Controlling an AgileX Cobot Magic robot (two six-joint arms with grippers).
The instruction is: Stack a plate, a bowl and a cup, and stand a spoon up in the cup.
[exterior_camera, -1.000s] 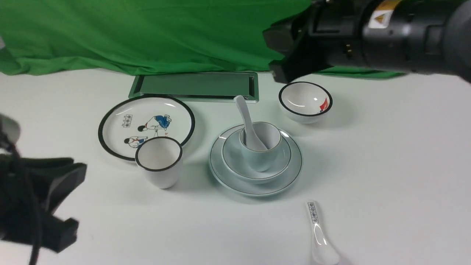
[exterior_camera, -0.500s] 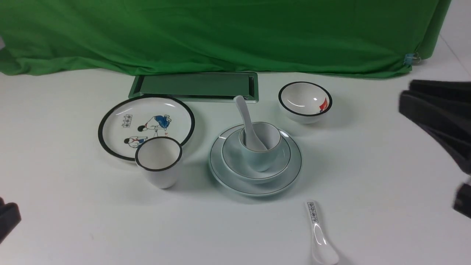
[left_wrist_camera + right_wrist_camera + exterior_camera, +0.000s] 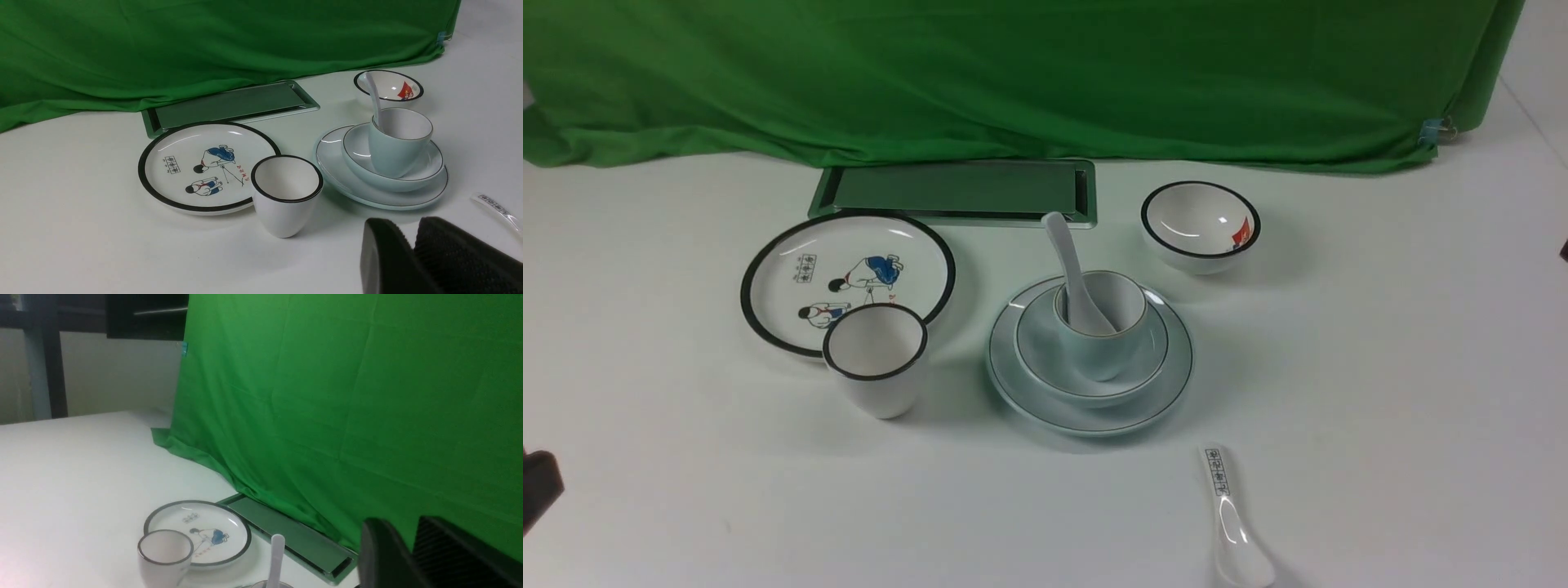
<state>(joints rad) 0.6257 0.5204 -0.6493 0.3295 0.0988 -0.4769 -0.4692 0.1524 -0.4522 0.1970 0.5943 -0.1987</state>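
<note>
The pale plate (image 3: 1086,416) lies mid-table with the pale bowl (image 3: 1041,355) on it and the pale cup (image 3: 1098,355) upright in the bowl. The plain white spoon (image 3: 1063,249) stands in the cup, its handle leaning up and toward the back. The stack also shows in the left wrist view: plate (image 3: 333,161), bowl (image 3: 357,149), cup (image 3: 396,153), spoon (image 3: 374,98). My left gripper (image 3: 406,228) is empty and slightly open, well above the table off to the left of the stack. My right gripper (image 3: 402,528) is empty and slightly open, well off to the right, facing the green cloth.
A black-rimmed plate with cartoon figures (image 3: 849,273) and a black-rimmed cup (image 3: 876,363) stand left of the stack. A small black-rimmed bowl (image 3: 1201,224) is behind right. A marked spoon (image 3: 1229,523) lies at the front. A metal tray (image 3: 956,192) sits before the green cloth (image 3: 1013,73).
The right arm has swung from over the back right out past the right edge. The left arm has drawn back to the lower left corner. The stack has not moved.
</note>
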